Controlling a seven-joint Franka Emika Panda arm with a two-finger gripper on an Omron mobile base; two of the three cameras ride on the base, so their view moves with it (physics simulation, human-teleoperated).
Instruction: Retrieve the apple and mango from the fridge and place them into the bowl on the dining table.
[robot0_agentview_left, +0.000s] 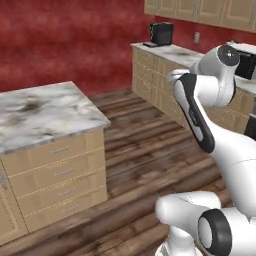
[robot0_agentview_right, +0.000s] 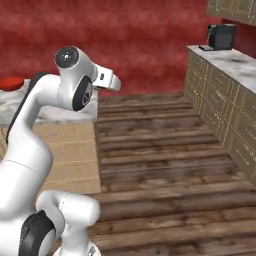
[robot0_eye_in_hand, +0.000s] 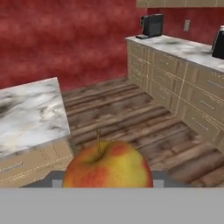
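A red-and-yellow apple (robot0_eye_in_hand: 107, 166) with a thin stem sits right before the hand camera, and my gripper (robot0_eye_in_hand: 107, 183) is shut on it, carried in the air above the wooden floor. The dining table (robot0_agentview_left: 45, 112) with its marble top stands to the left, and its corner (robot0_eye_in_hand: 30, 113) lies just beyond the apple. At the table's far left rests the red bowl (robot0_agentview_right: 11, 83), just left of my arm. The mango and the fridge are out of view.
A marble counter (robot0_agentview_left: 170, 52) on tan drawers runs along the right wall, with a black coffee machine (robot0_agentview_left: 161, 33) at its far end. Open wooden floor (robot0_agentview_right: 160, 150) lies between table and counter. A red wall closes the back.
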